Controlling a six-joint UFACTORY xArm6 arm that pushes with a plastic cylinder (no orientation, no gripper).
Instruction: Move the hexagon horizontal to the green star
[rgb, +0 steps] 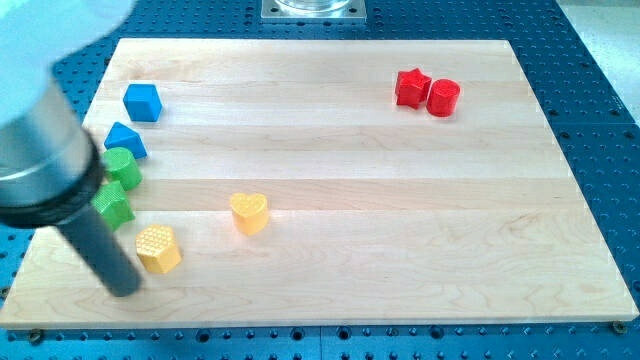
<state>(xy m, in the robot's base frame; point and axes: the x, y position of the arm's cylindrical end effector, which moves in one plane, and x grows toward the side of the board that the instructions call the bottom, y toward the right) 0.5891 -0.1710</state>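
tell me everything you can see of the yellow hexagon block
The yellow hexagon is a small, chunky plastic-looking block with a dotted, textured top face. It lies flat near the wooden board's lower-left corner, below the green star and left of the yellow heart. My tip sits just to its lower left, apparently not touching.
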